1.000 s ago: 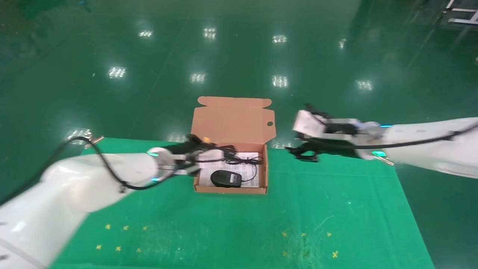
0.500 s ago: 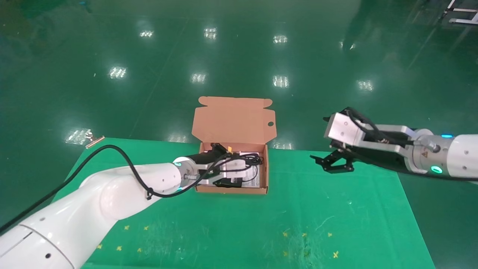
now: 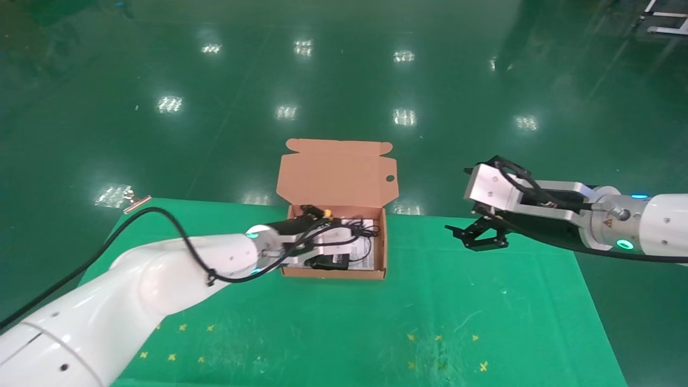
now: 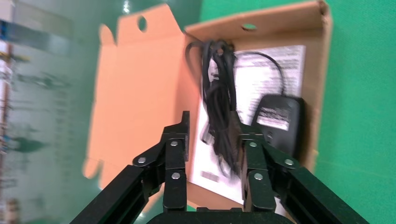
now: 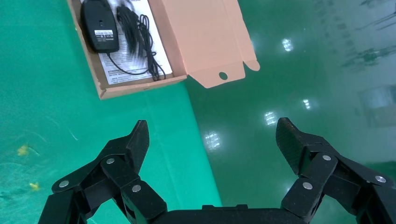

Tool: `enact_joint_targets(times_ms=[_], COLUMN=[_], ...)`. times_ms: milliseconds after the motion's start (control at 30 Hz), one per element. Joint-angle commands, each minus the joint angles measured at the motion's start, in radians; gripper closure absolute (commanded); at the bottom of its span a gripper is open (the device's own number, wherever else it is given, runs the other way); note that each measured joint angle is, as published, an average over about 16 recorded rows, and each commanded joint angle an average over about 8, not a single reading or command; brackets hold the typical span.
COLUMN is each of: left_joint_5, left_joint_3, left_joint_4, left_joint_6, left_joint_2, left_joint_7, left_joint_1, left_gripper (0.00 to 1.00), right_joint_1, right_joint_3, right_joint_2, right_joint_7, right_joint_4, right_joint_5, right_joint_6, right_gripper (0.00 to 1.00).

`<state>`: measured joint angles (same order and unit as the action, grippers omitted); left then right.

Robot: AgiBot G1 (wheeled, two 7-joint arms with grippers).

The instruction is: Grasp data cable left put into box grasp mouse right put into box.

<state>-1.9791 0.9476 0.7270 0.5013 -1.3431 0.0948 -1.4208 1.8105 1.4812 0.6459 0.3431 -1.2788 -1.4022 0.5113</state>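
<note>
Green table mat (image 3: 484, 322) with yellow cross marks (image 3: 441, 349); glossy green floor (image 3: 161, 64).

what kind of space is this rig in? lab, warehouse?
Likely a factory or lab hall set up as a packing station: a glossy green floor mirroring rows of ceiling lights, and a green work mat with yellow cross marks, holding only a box.
</note>
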Motion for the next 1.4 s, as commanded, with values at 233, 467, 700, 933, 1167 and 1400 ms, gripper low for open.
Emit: enact_joint_targets(times_ms=[233,467,700,933,1167,1400], left_joint_5=[0.054,0.078,0.151,0.289,0.429,0.569], left_joint_3=[-0.039,-0.074,-0.114,-0.184,-0.255,-0.325], left_joint_4=[-0.009,-0.028,-0.003,0.068,0.139,0.210], left_joint_6=[0.013,-0.002,0.054,0.173,0.293,0.412], left_joint_2=[0.020,0.023,0.061,0.146,0.232,0.317], left_joint_7=[0.080,0.132,0.138,0.132,0.126,0.121], left_joint_1=[-0.076,-0.135,-0.120,-0.061,-0.001,0.058], left_gripper=[0.00,0.00,0.00,0.00,0.00,0.00], right_joint_1=[0.080,0.178,0.163,0.050,-0.063,-0.176], right_joint_3=[-0.001,0.010,-0.042,-0.186,-0.333,-0.479], right_joint_2=[0.001,0.008,0.010,0.004,-0.001,-0.007], right_joint_7=[-0.052,-0.104,-0.114,-0.119,-0.124,-0.129], right_joint_4=[-0.004,-0.005,-0.004,-0.004,-0.005,-0.005], right_joint_5=[-0.067,-0.145,-0.131,-0.031,0.071,0.172], right_joint_6=[0.052,0.150,0.225,0.320,0.415,0.511], right_gripper=[0.00,0.00,0.00,0.00,0.00,0.00])
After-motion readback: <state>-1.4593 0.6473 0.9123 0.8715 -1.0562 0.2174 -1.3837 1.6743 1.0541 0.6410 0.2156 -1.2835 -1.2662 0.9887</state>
